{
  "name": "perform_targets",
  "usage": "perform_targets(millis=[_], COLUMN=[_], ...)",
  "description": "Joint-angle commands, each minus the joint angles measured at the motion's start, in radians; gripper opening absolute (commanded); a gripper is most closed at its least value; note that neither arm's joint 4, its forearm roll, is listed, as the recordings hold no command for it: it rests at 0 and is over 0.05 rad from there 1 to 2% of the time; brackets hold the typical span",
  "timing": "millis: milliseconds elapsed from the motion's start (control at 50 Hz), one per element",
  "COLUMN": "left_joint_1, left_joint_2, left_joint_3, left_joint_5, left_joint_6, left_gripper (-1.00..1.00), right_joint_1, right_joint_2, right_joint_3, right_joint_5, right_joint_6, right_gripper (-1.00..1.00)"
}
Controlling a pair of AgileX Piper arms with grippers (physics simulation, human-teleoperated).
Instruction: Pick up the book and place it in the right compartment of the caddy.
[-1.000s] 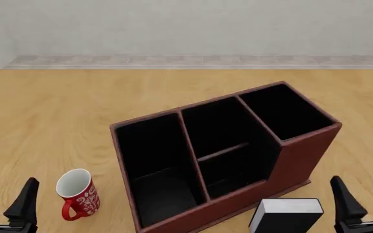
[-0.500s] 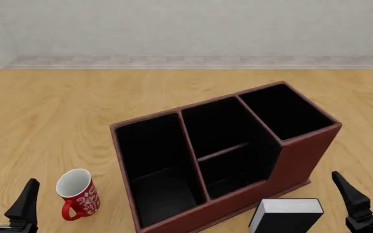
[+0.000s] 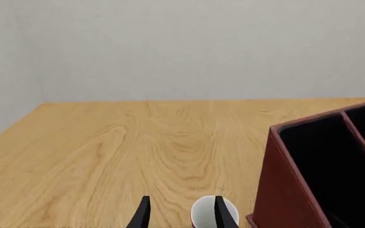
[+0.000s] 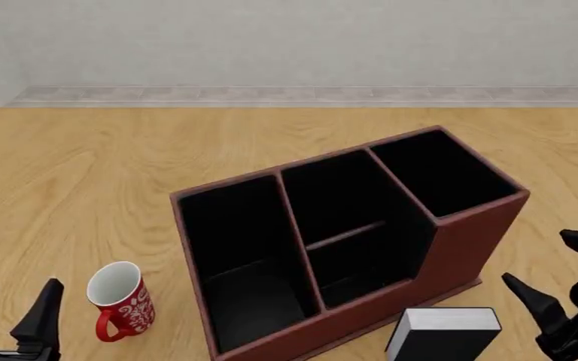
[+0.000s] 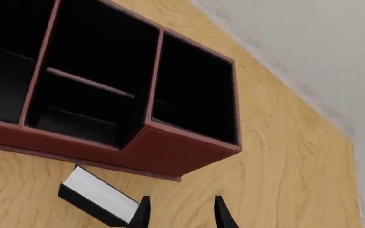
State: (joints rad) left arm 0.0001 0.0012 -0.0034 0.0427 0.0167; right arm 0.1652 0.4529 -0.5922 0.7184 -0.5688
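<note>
Black covers and white page edges mark the book [image 4: 442,333], which lies on the table [image 4: 88,173] just in front of the caddy [image 4: 349,248], near its raised end; the bottom frame edge cuts off its near part. The right compartment [image 4: 445,173] shows only a black interior. The left gripper [image 4: 13,308] sits at the bottom left corner, mostly cut off, fingers spread and holding nothing, beside the red mug [image 4: 120,299]. The right gripper [image 4: 560,282] is open and empty, to the right of the book and apart from it; its body is out of frame. Compared with a second ago it has tilted and rolled, its fingers no longer upright, while the left gripper, book and mug have not moved.
</note>
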Motion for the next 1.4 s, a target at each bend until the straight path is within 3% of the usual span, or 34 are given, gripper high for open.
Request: perform_targets(millis=[20,540,720,1140,1360,1400], left_joint_1=[-0.004,0.000,-0.006,-0.029,-0.038,-0.039], left_joint_2=[0.000,0.000,0.002,0.009,0.003,0.003], left_joint_3=[0.001,0.002,0.002,0.003,0.003,0.003], left_joint_5=[0.009,0.021,0.021,0.026,0.044,0.046], left_joint_6=[0.006,0.020,0.020,0.025,0.029,0.029], left_gripper=[1.00,1.00,1.00,1.00,1.00,1.00], right_joint_1=[0.013,0.083,0.105,0.168,0.207,0.238], right_joint_2=[0.077,0.183,0.226,0.325,0.375,0.395], right_joint_3=[-0.071,-0.134,-0.152,-0.136,-0.180,-0.205], right_joint_5=[0.119,0.282,0.293,0.275,0.356,0.372], right_joint_6=[-0.076,-0.152,-0.175,-0.170,-0.161,-0.132], right_gripper=[1.00,1.00,1.00,1.00,1.00,1.00])
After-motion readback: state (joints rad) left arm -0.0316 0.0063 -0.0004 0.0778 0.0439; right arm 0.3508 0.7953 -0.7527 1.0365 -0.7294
